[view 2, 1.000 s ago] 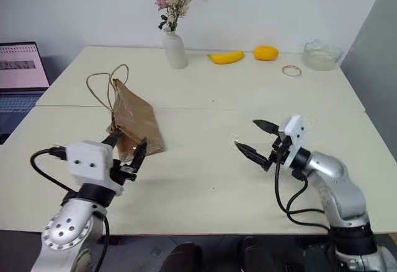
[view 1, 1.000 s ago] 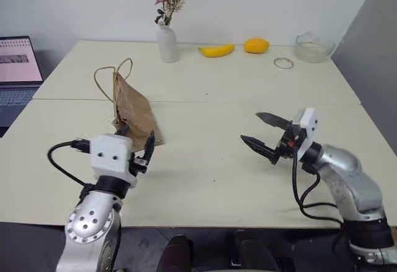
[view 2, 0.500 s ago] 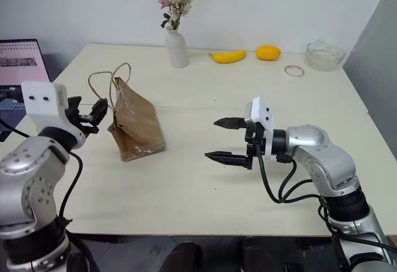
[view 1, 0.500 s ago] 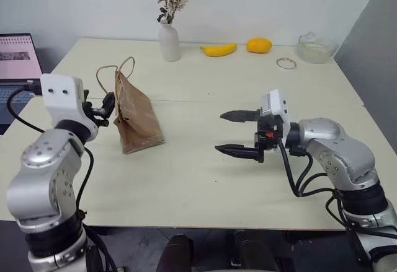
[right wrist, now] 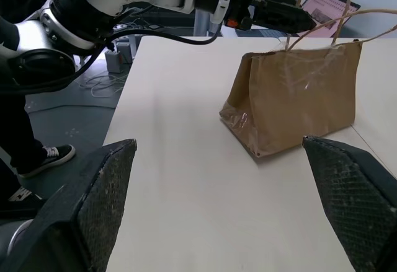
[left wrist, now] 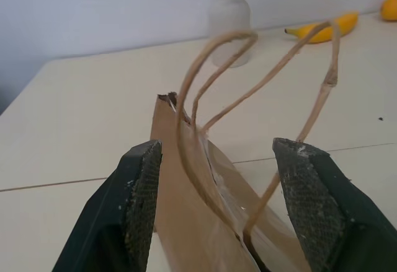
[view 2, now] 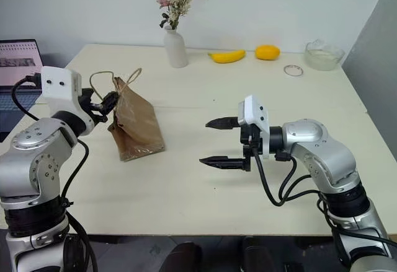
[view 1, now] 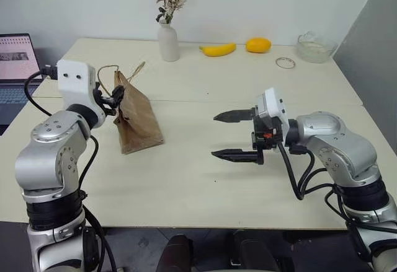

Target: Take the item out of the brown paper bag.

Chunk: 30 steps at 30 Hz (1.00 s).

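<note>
The cream table point(view 1: 205, 179) carries the brown paper bag point(view 1: 136, 118) at left, with a vase point(view 1: 168, 43), banana point(view 1: 218, 49), orange-yellow fruit point(view 1: 257, 44), ring point(view 1: 285, 63) and glass bowl point(view 1: 315, 48) along its far side.

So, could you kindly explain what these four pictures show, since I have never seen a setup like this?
It is a two-armed humanoid robot at a table. Two pictures come from cameras in its head, looking down over its arms; the other two come from a camera on each wrist.

The left pincer is open at the top of a brown paper bag, with the bag's cord handles between its fingers. The right pincer is wide open, apart from the bag, pointing toward it and holding nothing.

At the far side stand a vase of flowers, a banana, an orange-yellow fruit, a ring and a glass bowl. A laptop sits beside the table.
</note>
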Available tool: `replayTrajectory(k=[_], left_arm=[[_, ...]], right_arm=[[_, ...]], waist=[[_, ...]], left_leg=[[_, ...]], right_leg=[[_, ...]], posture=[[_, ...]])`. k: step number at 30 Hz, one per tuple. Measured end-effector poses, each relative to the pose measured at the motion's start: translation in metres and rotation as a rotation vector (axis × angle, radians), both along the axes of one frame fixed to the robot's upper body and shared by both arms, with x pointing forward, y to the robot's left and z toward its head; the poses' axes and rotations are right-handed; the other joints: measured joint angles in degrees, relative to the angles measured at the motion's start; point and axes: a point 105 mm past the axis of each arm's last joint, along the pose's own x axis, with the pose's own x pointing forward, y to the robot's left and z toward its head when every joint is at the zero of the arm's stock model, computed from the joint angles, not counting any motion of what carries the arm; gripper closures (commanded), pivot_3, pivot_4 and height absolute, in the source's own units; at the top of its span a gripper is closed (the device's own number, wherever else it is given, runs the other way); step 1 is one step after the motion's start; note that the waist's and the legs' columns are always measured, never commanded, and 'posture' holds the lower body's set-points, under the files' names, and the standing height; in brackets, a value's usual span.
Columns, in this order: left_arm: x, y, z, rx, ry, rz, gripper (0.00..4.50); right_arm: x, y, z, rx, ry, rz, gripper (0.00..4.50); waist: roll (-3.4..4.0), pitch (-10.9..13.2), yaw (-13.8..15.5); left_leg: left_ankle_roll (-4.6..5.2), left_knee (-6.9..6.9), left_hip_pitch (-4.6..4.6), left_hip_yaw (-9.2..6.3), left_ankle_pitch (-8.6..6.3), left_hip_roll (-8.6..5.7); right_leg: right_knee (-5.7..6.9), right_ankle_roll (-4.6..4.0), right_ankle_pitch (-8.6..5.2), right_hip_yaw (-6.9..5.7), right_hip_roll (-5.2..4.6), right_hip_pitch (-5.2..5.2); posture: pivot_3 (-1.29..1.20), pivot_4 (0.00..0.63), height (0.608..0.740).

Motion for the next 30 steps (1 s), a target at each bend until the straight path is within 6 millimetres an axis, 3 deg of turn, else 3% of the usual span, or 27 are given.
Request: replayTrajectory(k=[5, 9, 16, 23, 30], left_arm=[[-0.005, -0.004, 0.001, 0.041, -0.020, -0.012, 1.51], [-0.018, -0.011, -0.012, 0.037, 0.012, -0.070, 1.51], [-0.027, -0.005, -0.011, 0.008, -0.006, -0.064, 1.51], [-0.017, -0.011, -0.027, 0.019, 0.071, -0.074, 1.51], [0.005, -0.004, -0.016, 0.022, 0.054, -0.062, 1.51]], right_arm=[[-0.024, 0.000, 0.003, -0.018, 0.057, 0.140, 0.00], [-0.024, -0.002, 0.006, -0.014, 0.048, 0.135, 0.00], [-0.020, -0.003, 0.004, -0.009, 0.053, 0.125, 0.00], [-0.019, 0.000, 0.007, -0.013, 0.034, 0.146, 0.00], [-0.020, 0.001, 0.008, -0.016, 0.033, 0.163, 0.00]], waist=[[0.00, 0.0, 0.0], [-0.01, 0.0, -0.1], [-0.02, 0.0, 0.0], [-0.03, 0.0, 0.0], [-0.03, 0.0, 0.0]], left_leg=[[0.00, -0.01, -0.02, 0.04, -0.01, 0.00], [-0.01, -0.01, -0.02, 0.05, -0.01, 0.01], [-0.01, 0.01, 0.01, 0.03, 0.00, -0.02], [-0.01, 0.00, -0.02, 0.01, -0.01, -0.02], [-0.01, -0.01, -0.02, 0.04, -0.01, -0.01]], right_leg=[[-0.07, 0.00, 0.00, 0.03, -0.05, 0.00], [-0.02, 0.00, 0.00, 0.03, -0.06, -0.04], [0.02, 0.01, 0.01, 0.01, -0.05, -0.01], [0.01, 0.01, 0.01, -0.01, -0.05, -0.02], [-0.02, 0.01, 0.01, 0.01, -0.03, -0.04]], posture=[[0.00, 0.150, 0.740], [0.00, 0.150, 0.740], [0.00, 0.150, 0.740], [0.00, 0.150, 0.740], [0.00, 0.150, 0.740]])
